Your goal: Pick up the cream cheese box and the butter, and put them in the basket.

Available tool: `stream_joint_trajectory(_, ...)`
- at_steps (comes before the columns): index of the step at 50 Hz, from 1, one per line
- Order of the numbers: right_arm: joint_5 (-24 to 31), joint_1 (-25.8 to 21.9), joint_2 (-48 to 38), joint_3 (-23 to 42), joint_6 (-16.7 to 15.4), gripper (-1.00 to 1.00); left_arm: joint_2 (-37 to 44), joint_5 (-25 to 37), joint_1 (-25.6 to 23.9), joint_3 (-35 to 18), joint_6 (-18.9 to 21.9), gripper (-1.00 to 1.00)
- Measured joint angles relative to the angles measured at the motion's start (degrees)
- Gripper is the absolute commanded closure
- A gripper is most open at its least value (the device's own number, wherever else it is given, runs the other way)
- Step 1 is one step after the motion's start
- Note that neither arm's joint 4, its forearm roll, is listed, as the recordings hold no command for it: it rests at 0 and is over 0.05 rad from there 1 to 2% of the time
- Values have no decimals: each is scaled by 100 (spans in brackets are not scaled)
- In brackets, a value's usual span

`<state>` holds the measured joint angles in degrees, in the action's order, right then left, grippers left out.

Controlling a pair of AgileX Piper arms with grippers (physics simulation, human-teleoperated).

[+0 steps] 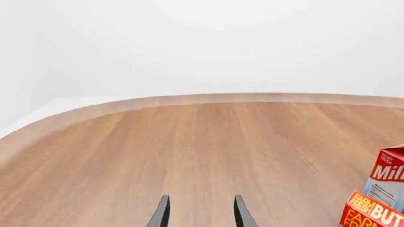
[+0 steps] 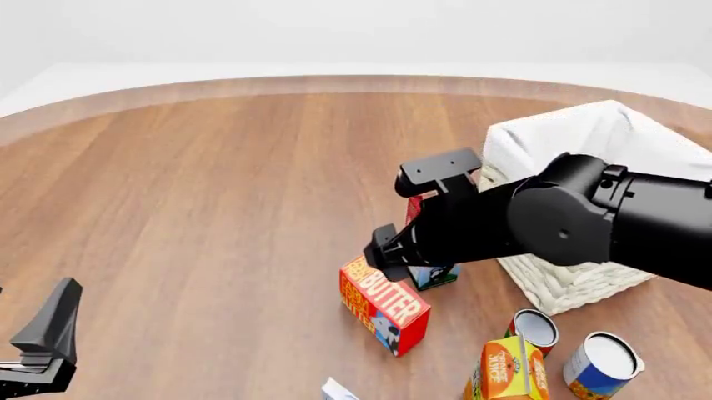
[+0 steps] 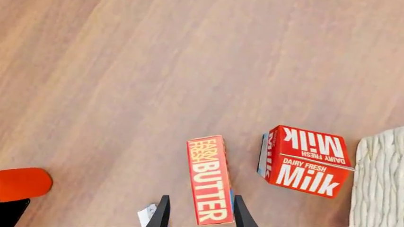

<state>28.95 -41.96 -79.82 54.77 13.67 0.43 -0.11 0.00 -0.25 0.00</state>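
While your right gripper (image 3: pixel 200 213) hangs over it with fingers apart on either side, the butter (image 2: pixel 384 303) lies flat on the table (image 2: pixel 212 192): an oblong red-and-orange carton, "BUTTER" in white capitals, just beside the milk carton (image 3: pixel 306 161). Your left gripper (image 1: pixel 200 213) is spread open over bare wood. Round wood-grain tabletop, pale rim, plain white surroundings; white-lined wicker basket (image 2: pixel 579 275) at right, cream cheese box (image 2: pixel 338 389) at the near edge.

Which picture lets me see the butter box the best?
The right wrist view: the butter shows its whole lettered side, lying between the right claw fingers. The front view shows it partly behind the right arm. The left wrist view catches only a corner.
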Motion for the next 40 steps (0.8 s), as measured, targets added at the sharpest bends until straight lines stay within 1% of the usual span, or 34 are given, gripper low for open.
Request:
stream_joint_trajectory(5,-65,22,-44,-61,6,-100,0,0,0,0,0,-100)
stream_joint_trajectory(24,-185,238,-182,-53,-152,-100,0,0,0,0,0,-100)
stream_joint_trajectory(40,-611,191,-311,-346,-5,-100,0,0,0,0,0,-100)
